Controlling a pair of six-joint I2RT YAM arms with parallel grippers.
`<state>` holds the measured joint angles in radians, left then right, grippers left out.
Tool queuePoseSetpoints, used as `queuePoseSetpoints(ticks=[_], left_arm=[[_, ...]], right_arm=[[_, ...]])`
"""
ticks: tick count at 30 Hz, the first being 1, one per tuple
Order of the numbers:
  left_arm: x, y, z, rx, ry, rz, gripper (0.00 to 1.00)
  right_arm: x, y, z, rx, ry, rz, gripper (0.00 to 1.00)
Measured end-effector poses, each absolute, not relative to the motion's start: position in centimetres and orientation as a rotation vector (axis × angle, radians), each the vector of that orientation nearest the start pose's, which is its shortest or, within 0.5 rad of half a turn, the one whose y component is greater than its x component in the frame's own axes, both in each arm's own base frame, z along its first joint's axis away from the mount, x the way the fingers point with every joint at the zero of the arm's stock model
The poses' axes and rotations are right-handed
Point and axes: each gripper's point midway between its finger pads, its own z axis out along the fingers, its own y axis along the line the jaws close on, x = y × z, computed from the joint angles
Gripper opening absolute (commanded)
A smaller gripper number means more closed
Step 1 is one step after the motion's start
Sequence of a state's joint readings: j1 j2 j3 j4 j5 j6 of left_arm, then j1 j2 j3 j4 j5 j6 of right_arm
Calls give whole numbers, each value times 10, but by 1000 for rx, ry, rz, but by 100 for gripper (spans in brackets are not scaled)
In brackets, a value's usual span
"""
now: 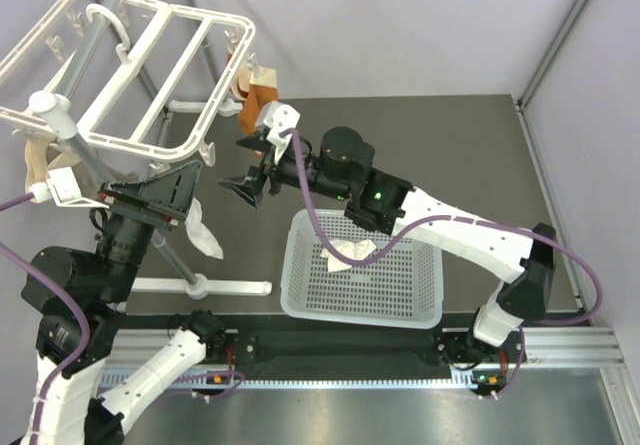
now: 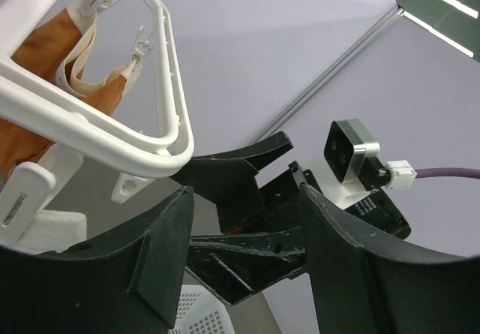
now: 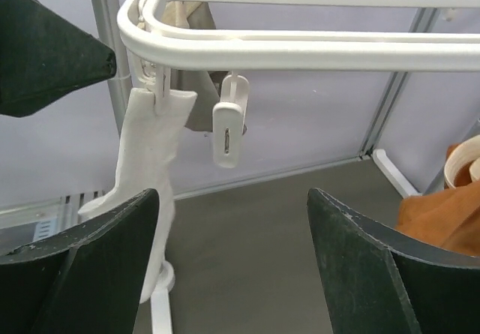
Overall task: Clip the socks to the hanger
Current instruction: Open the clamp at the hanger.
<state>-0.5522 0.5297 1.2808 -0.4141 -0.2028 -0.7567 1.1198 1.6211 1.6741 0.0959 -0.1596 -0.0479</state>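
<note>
Both my pincers are released and hold nothing. The right pincer (image 3: 231,199) hangs just below the hanger (image 3: 300,52), and the left pincer (image 2: 246,199) is close on its left. One sock (image 3: 150,154) is clipped to the hanger's near rail with its long axis straight down; a free clip (image 3: 227,127) hangs just right of it. The other sock (image 1: 350,253) lies in the basket (image 1: 425,305) on the table (image 1: 480,145), near and right of my right pincer, partly under that forearm, its long axis roughly left-right. I judge my right arm the nearer. Only the top view shows that sock; my right wrist view shows the free clip plainly.
</note>
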Motion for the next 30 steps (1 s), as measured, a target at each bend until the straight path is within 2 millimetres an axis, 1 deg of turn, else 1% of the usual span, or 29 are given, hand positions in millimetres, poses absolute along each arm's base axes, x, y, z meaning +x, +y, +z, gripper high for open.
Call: queuePoseSetpoints(ticks=[4, 9, 12, 14, 17, 21, 25, 28, 30], left_arm=[[153, -85, 511, -318, 1269, -1002, 63], [147, -80, 513, -326, 1263, -998, 63], [144, -76, 514, -333, 1255, -995, 62], [143, -74, 514, -337, 1251, -994, 62], [142, -74, 513, -339, 1256, -991, 62], [143, -74, 512, -339, 1261, -990, 62], [143, -74, 512, -339, 1262, -989, 62], [143, -74, 512, -339, 1261, -990, 62], [143, -74, 512, -341, 1262, -991, 62]], right_arm=[[213, 499, 435, -960, 1136, 970, 79], [221, 516, 417, -978, 1125, 959, 75], [222, 523, 412, -989, 1121, 967, 74], [222, 527, 414, -987, 1109, 975, 72], [221, 529, 422, -973, 1084, 991, 68], [219, 528, 440, -943, 1050, 1014, 64], [218, 529, 459, -909, 1011, 1043, 56], [218, 533, 462, -902, 1003, 1061, 53], [219, 538, 458, -906, 1012, 1072, 53]])
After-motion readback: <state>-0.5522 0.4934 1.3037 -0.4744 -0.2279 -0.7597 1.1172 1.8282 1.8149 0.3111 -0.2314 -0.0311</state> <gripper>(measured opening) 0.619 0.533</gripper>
